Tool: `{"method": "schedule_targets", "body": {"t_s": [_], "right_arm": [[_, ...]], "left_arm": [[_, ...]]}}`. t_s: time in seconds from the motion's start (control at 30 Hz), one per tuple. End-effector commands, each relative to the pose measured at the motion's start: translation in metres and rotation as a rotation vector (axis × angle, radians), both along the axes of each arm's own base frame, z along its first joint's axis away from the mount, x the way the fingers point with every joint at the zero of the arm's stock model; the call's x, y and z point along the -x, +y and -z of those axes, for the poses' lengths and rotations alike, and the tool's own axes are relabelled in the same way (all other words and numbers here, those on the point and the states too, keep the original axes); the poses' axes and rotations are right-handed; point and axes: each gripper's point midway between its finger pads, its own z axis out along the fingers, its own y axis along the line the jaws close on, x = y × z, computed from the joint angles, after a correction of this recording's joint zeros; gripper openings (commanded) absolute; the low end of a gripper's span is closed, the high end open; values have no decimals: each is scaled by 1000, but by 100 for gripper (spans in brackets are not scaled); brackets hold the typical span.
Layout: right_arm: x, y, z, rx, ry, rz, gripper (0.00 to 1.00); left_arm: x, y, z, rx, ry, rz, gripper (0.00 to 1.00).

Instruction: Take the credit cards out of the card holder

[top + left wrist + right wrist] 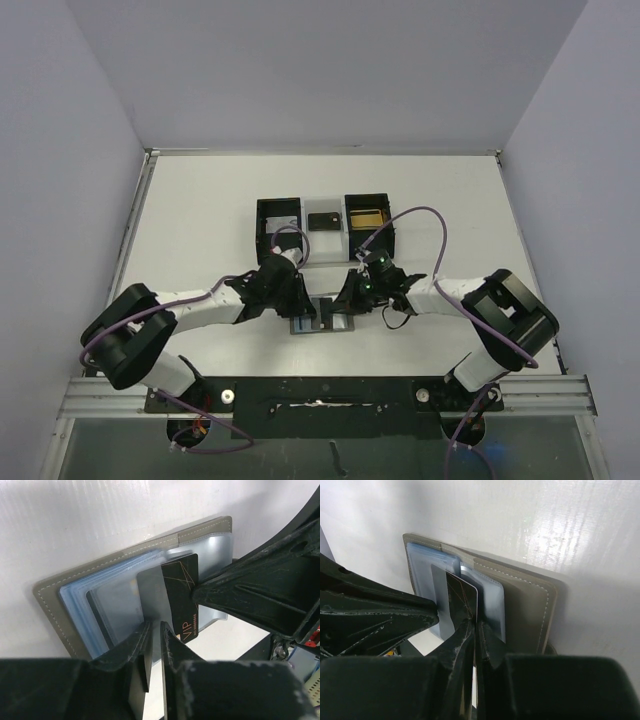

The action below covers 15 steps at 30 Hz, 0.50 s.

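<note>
Card holder (pixel 47 597) is showing olive-grey w/ pale stitching round its edge; its pockets (pixel 75 605) are looking translucent grey-blue. On the holder, black card (pixel 182 595) is carrying thin gold lines & gold "VIP" lettering; its part under the cloudy pocket is showing plain mid-grey. Left pincer (pixel 155 627) & right pincer (pixel 475 625) are showing matte black. Table (pixel 100 510) under the holder is reading white. Tray (pixel 262 228) beyond the holder is showing black, w/ yellow-gold in one compartment.

The card holder (pixel 50 592) looks like soft, matt grey leather with pale stitching. Its pockets (pixel 215 555) are clear, shiny plastic. The black card (pixel 182 600) is smooth and glossy, its part under the plastic duller, and the fingers (pixel 132 655) of the left gripper (pixel 156 629) are rough black plastic.
</note>
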Motion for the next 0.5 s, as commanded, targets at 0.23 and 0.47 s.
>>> {"method": "schedule_targets", "body": {"t_s": [0.23, 0.47], "right_arm": [[-1, 0, -12, -64, -56, 18, 12], [1, -1, -2, -74, -29, 46, 26]], "left_arm": [[14, 32, 32, -126, 50, -88, 6], [22, 34, 40, -126, 76, -73, 5]]}}
